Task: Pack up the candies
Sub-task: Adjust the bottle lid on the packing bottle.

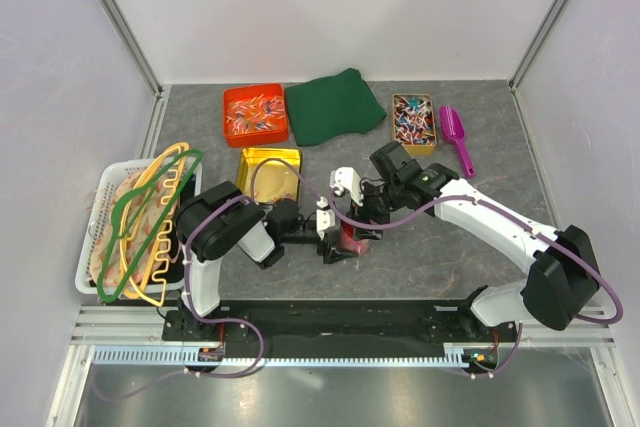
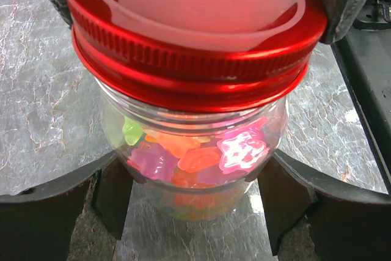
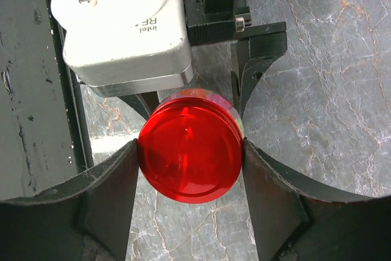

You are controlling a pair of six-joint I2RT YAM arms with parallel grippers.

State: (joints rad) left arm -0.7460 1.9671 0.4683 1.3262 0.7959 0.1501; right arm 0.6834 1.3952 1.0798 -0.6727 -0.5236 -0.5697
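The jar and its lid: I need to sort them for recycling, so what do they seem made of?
The jar looks like clear glass, maybe hard plastic: glossy, see-through, with the candies showing inside. The lid looks like red metal with a shiny finish and fine ribbing round its rim; its paler centre may be translucent plastic.

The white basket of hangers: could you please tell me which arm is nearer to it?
Left. The left arm has its elbow right beside the white basket. The right arm is on the opposite side, beyond the red-lidded jar.
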